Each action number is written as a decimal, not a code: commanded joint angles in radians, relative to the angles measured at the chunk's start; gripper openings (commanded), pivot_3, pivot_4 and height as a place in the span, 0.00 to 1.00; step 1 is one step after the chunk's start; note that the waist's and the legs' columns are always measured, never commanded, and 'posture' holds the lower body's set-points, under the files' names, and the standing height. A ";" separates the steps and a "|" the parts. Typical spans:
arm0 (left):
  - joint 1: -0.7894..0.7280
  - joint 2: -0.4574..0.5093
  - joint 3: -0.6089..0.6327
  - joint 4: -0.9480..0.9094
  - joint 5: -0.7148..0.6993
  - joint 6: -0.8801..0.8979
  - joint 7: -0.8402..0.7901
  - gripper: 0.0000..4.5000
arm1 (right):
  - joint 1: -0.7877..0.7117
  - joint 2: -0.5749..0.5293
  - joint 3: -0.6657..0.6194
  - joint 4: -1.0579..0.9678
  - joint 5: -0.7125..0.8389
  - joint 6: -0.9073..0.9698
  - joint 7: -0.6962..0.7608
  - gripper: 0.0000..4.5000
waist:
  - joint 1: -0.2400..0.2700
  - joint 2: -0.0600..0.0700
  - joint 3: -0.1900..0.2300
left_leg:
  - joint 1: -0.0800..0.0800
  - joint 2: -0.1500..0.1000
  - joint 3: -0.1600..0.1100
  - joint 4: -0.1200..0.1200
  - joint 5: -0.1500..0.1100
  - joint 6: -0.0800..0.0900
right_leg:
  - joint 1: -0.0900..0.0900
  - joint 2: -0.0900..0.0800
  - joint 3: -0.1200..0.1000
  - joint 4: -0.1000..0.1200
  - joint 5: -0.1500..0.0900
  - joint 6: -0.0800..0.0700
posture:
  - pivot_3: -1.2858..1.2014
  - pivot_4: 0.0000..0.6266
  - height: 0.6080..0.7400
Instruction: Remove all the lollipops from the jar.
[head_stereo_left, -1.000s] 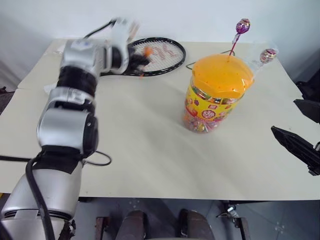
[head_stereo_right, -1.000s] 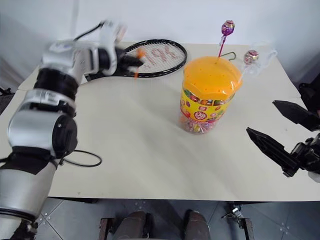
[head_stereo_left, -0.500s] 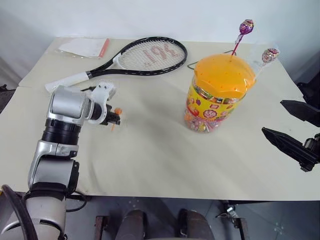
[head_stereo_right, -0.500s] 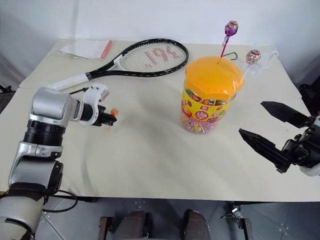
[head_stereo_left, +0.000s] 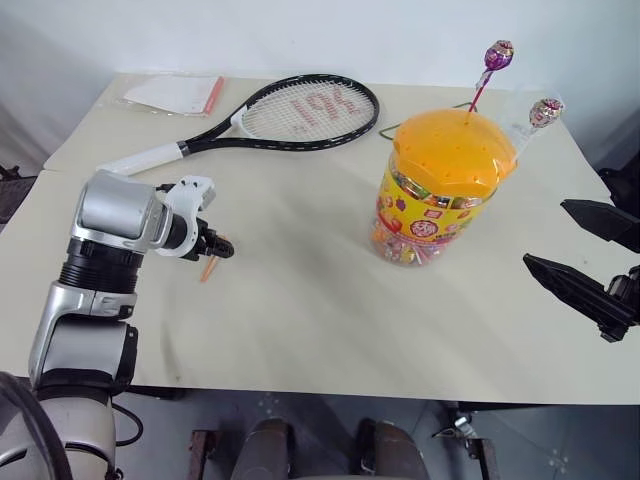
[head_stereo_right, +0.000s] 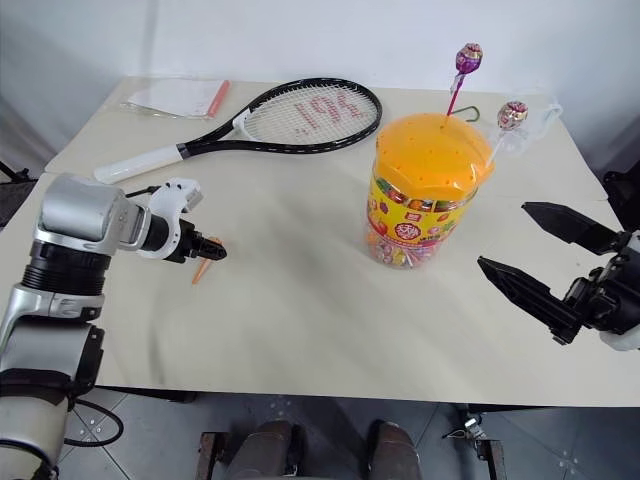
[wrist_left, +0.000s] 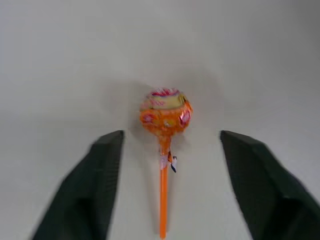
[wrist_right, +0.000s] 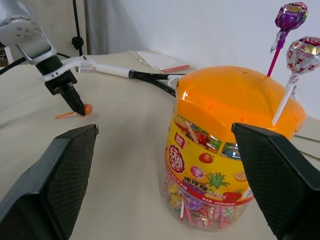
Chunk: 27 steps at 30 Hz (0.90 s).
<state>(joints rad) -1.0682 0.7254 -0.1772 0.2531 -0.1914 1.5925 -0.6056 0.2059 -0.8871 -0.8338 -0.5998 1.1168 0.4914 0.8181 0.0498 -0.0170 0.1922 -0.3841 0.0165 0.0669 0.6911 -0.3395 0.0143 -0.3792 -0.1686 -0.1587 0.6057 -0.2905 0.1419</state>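
Left pincer (wrist_left: 167, 185) gapes astride the small orange wrapped lollipop (wrist_left: 165, 117) lying on the cream counter (head_stereo_left: 300, 320), nine o'clock of the clear orange-lidded plastic jar (head_stereo_left: 440, 185); right pincer (head_stereo_right: 545, 260) apart, empty.

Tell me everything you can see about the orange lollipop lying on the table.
The orange lollipop is a small round candy in a shiny orange wrapper with pink and yellow print, twisted at the neck, on a thin orange stick. It lies flat on the pale table, well left of the jar. The left end effector hangs over it, its black fingers spread either side and clear of it. Only the table touches it.
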 joint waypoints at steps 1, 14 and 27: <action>-0.109 0.100 -0.032 0.000 -0.022 -0.077 -0.065 1.00 | 0.010 -0.017 -0.075 0.002 -0.006 0.009 0.008 1.00 | 0.000 0.000 0.000 | 0.000 0.000 0.000 0.000 0.000 0.000 | 0.000 0.000 0.000 0.000 0.000 0.000 | 0.52 0.24 1.00; -0.188 0.012 0.149 0.183 -0.165 -0.867 -0.472 1.00 | -0.122 -0.088 -0.027 0.070 -0.017 0.109 -0.157 1.00 | -0.002 0.000 0.000 | -0.003 0.000 0.001 0.002 0.000 0.000 | -0.004 0.000 0.000 0.002 0.000 0.000 | 0.52 0.24 1.00; -0.097 -0.081 0.297 0.312 -0.367 -1.208 -0.995 1.00 | -0.468 -0.094 0.265 0.220 -0.101 0.137 -0.205 1.00 | -0.024 0.001 0.000 | -0.009 0.000 0.004 0.007 0.000 0.000 | -0.012 0.000 0.002 0.008 0.000 0.000 | 0.52 0.24 1.00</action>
<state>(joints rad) -1.1518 0.6426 0.0920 0.5672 -0.5231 0.4104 -1.5020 -0.2406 -0.9704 -0.5716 -0.3966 1.0272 0.6366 0.6024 0.0259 -0.0165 0.1919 -0.3936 0.0166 0.0709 0.6979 -0.3397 0.0146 -0.3911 -0.1688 -0.1560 0.6135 -0.2905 0.1417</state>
